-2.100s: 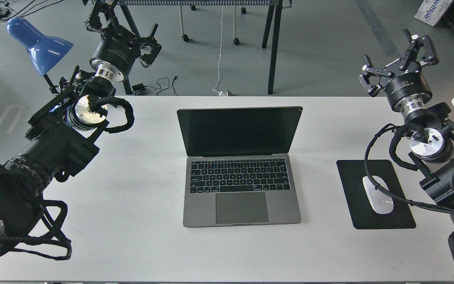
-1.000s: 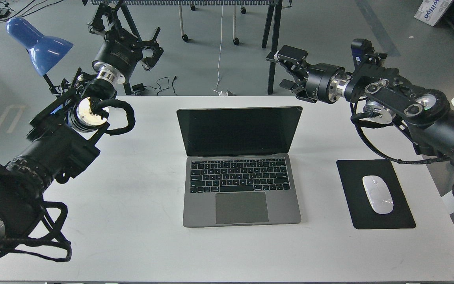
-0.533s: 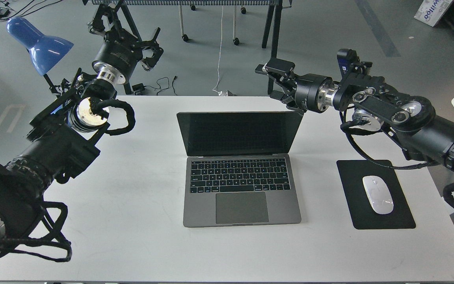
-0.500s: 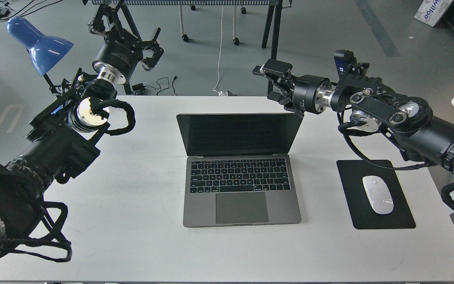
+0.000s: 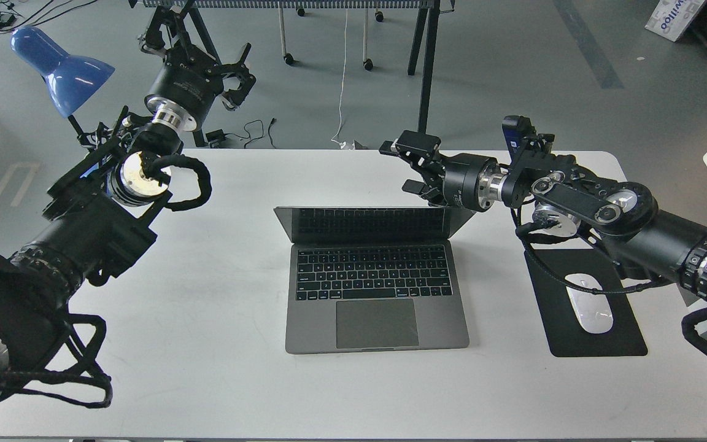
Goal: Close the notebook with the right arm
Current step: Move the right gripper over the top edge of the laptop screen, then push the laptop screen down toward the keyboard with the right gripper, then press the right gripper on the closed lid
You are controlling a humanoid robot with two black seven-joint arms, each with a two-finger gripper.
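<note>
The space-grey notebook [image 5: 372, 319] lies in the middle of the white table [image 5: 206, 368]. Its lid [image 5: 372, 224] stands about upright, and only a narrow strip of screen shows. My right gripper [image 5: 407, 166] is open, its fingers spread, right behind the lid's top edge near the right corner. Whether it touches the lid, I cannot tell. The right arm [image 5: 574, 196] reaches in low from the right. My left gripper [image 5: 197, 40] is open and empty, held high beyond the table's far left corner.
A black mouse pad [image 5: 605, 344] with a white mouse [image 5: 590, 304] lies right of the notebook, partly under the right arm. A blue lamp [image 5: 59, 64] stands at the far left. Table legs and cables stand on the floor behind.
My right arm swung in from the right and came down behind the lid. The lid has tipped forward from leaning back to about upright. The left arm has barely moved.
</note>
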